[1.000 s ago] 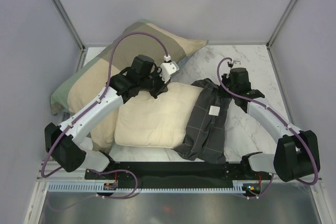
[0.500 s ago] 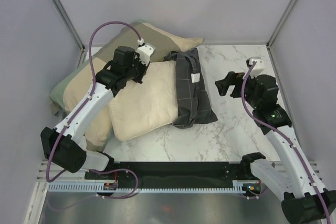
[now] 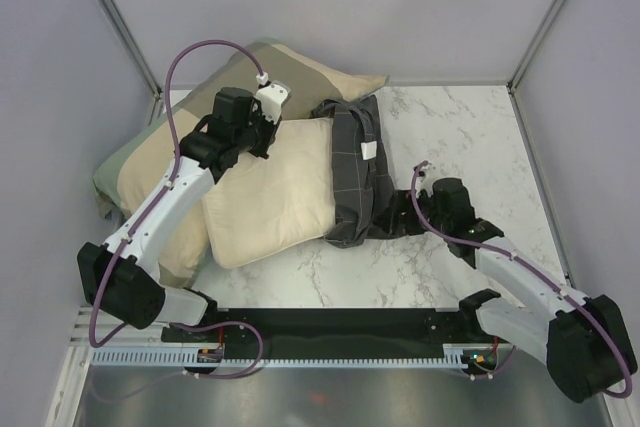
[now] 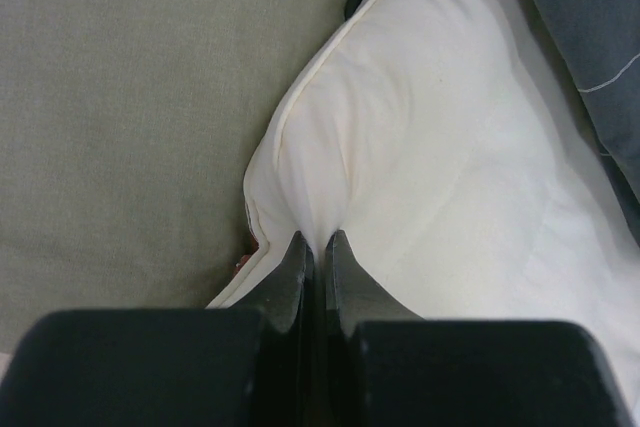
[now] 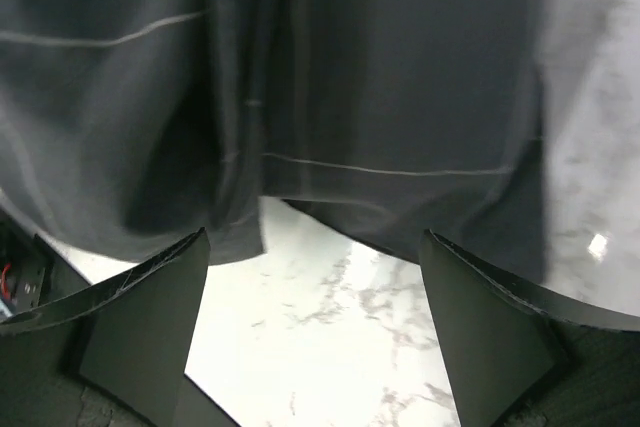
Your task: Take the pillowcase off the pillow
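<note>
My left fingers (image 4: 293,277) are pinching the pillow (image 4: 430,147); my right fingers (image 5: 140,317) are sitting spread just before the pillowcase (image 5: 380,77), which is looking mostly off.

The left arm (image 3: 165,202) is extended toward the far left, and the left hand (image 4: 316,244) is clamped on a pinch of the pillow (image 4: 430,137). The right arm (image 3: 510,267) is angled low and leftward, with the right hand (image 5: 315,277) spread wide.
</note>
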